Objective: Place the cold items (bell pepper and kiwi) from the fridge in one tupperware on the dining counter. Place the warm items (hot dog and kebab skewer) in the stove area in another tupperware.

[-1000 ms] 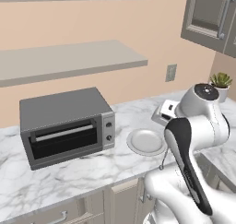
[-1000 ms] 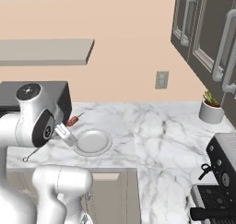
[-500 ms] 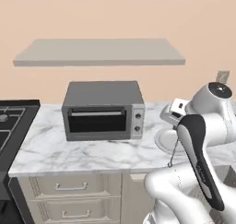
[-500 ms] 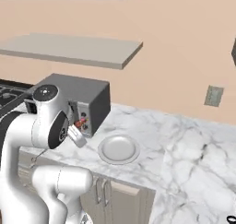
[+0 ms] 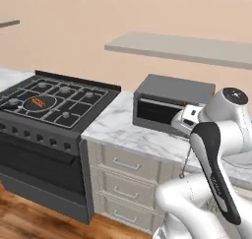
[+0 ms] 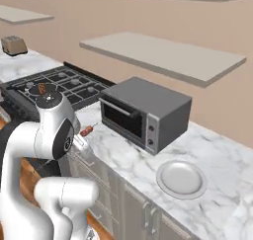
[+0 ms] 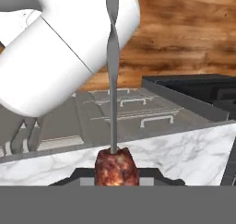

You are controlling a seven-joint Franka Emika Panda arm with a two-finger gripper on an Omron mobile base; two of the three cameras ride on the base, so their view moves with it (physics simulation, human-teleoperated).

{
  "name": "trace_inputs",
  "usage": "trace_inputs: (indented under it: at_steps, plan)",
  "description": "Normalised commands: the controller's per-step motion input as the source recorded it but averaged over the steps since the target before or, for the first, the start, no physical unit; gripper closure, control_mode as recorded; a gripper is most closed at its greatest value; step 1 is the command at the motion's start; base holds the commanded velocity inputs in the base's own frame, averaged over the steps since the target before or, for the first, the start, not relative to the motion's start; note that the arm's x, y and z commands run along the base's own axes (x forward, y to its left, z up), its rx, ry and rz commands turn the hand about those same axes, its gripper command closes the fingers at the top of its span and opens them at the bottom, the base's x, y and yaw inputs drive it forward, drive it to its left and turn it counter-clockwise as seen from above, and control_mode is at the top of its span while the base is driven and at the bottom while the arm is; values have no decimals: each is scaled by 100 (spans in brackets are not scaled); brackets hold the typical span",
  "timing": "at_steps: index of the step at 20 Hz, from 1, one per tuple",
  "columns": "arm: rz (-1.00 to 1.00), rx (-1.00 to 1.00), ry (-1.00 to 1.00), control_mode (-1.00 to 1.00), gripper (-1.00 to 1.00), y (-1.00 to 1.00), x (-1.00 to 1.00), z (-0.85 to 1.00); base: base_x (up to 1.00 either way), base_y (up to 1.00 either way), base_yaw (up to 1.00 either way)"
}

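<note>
At far left in the left base view we see a black gas stove [image 5: 54, 105] with a hot dog [image 5: 37, 103] lying in a dark pan on the front middle burner. Further right, a boxy grey toaster oven [image 5: 172, 104] sits on the white marbled counter [image 5: 123, 127]. Our gripper [image 7: 116, 179] carries the kebab skewer [image 7: 113, 85]; its thin twisted metal rod runs crosswise to the gripper's axis, with a browned, rough meat chunk at the near end between the jaws, which we judge are clamped on it. In the right base view the skewer's meat shows beside the arm, and a round grey plate [image 6: 181, 179] lies at right
</note>
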Motion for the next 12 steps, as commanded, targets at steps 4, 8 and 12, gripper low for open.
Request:
trace_inputs:
  at_steps: [4,8,12]
  plan:
    - [0,0,0,100,100,0,0,0,-29,92,55]
    - [0,0,0,100,100,0,0,0,-21,100,46]
    - [0,0,0,100,100,0,0,0,20,57,54]
